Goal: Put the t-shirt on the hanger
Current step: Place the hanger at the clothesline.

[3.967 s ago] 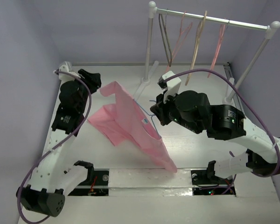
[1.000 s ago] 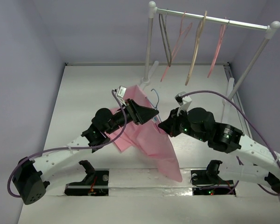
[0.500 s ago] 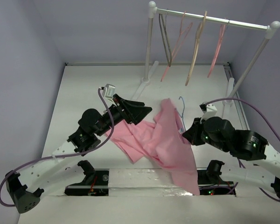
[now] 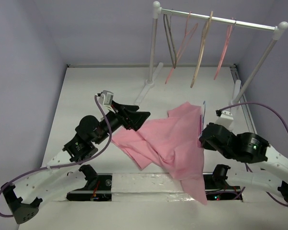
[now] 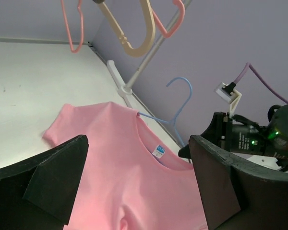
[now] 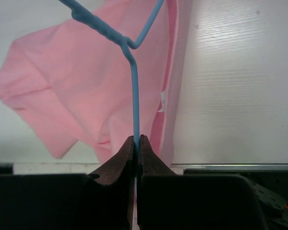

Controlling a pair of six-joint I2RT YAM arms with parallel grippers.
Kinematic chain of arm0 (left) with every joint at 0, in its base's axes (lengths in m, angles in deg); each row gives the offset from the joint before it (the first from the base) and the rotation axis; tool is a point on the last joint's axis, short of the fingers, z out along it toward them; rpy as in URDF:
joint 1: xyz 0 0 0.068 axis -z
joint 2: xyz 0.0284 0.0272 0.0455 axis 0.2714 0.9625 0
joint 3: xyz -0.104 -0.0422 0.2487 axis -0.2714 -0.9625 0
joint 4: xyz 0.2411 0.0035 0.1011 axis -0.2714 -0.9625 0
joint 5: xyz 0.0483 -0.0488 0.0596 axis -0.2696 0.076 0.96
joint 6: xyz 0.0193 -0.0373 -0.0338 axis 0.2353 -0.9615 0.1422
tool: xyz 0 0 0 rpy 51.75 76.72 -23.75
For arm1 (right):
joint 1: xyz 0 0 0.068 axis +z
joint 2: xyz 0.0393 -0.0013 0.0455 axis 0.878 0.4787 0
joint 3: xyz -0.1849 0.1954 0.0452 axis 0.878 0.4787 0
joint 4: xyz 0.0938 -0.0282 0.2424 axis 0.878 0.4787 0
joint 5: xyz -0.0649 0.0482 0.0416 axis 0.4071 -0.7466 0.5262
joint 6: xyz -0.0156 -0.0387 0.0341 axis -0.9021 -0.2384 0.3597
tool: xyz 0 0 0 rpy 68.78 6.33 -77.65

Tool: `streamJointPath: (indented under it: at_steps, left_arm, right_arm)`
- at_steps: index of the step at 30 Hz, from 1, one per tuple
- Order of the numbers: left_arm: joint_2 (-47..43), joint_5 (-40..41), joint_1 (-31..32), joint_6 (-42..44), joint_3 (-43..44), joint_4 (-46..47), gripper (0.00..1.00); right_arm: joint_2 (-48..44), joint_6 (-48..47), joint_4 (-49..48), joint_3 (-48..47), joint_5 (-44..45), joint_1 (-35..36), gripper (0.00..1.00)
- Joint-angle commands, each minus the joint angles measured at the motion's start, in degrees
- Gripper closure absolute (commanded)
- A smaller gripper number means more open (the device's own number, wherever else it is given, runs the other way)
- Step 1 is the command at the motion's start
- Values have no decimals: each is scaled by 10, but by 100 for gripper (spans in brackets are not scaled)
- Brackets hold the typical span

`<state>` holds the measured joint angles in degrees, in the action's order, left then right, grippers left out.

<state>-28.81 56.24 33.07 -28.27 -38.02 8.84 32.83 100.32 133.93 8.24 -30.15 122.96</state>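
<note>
**Right tool clamps the hanger; left tool gapes beside the shirt**

The right tool (image 6: pixel 136 139) is pinched tight on one shoulder arm of the light-blue hanger (image 6: pixel 135 96). It grips below the twist, which leaves the hook free and lets the frame be steered by that arm. The hanger sits on the near side of the clothes rail (image 4: pixel 216 19), towards the arm bases and below about the rail's middle.

The t-shirt (image 4: pixel 168 139) spreads from the hanger out towards the left tool. Most of the pink cloth lies slack on the counter (image 4: pixel 96 86), and one corner trails over the edge farthest from the rail.

In the left wrist view, a blue arm of the hanger runs into the collar beside the white-and-blue tag (image 5: pixel 158 151), so the neck opening appears to be threaded. Whether both shoulders sit over the wire cannot be told, because the cloth hides the frame.

The left tool (image 5: pixel 138 139) has its fingers spread wide with nothing between them. It points at the shirt's sleeve side, the side away from the hanger. That looks like a good spot to tug cloth over the far shoulder while the right tool braces the wire.

Pink and tan hangers dangle unused on the rail.
</note>
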Motion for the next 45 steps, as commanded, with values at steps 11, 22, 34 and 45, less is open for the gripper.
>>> streamJointPath:
  at_steps: [11,22,34,45]
  left_arm:
    - [-15,24,3,31,-48,22,12]
    - [-9,27,3,47,-72,43,4]
    - [-52,133,16,74,-100,33,1]
    - [-52,153,27,81,-96,26,1]
  right_arm:
    - [76,-111,-111,29,47,-211,100]
    - [70,-338,-266,-34,-19,-403,100]
    - [143,-454,-359,-174,-140,-530,100]
    - [192,-468,-388,-266,-295,-644,100]
